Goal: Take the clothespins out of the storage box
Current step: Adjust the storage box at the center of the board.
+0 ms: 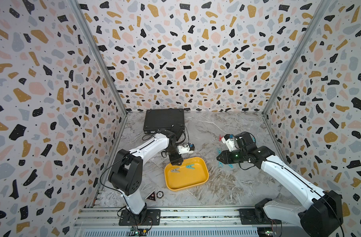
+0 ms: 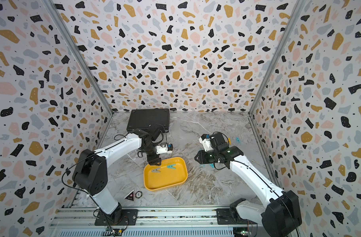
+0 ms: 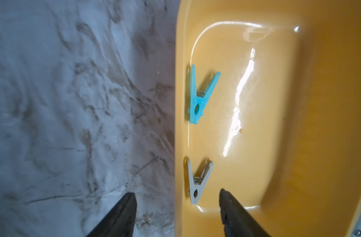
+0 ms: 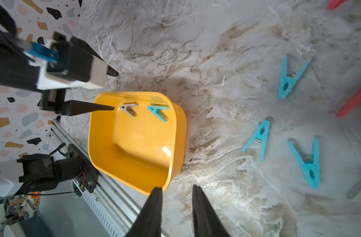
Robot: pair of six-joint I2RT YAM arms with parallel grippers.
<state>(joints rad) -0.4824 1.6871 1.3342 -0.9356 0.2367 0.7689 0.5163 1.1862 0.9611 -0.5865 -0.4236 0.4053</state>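
Yellow storage box [image 1: 187, 181] sits mid-table. Inside, a grey clothespin [image 3: 197, 182] and a teal clothespin [image 3: 202, 96] lie along one long wall. The left gripper [image 3: 176, 192] straddles that wall, jaws apart and gripping nothing. The right gripper [image 4: 176, 186], jaws slightly apart and empty, hovers near a box corner — loose teal clothespins [image 4: 259, 137] lie on the open marble table [image 4: 226, 51] beside it.

The left arm [image 1: 148, 144] and right arm [image 1: 288, 176] have white shells, black joints and thin black cables; the left claw [image 3: 177, 191] and right claw [image 4: 177, 186] end in tapered black fingers [image 3: 118, 217].
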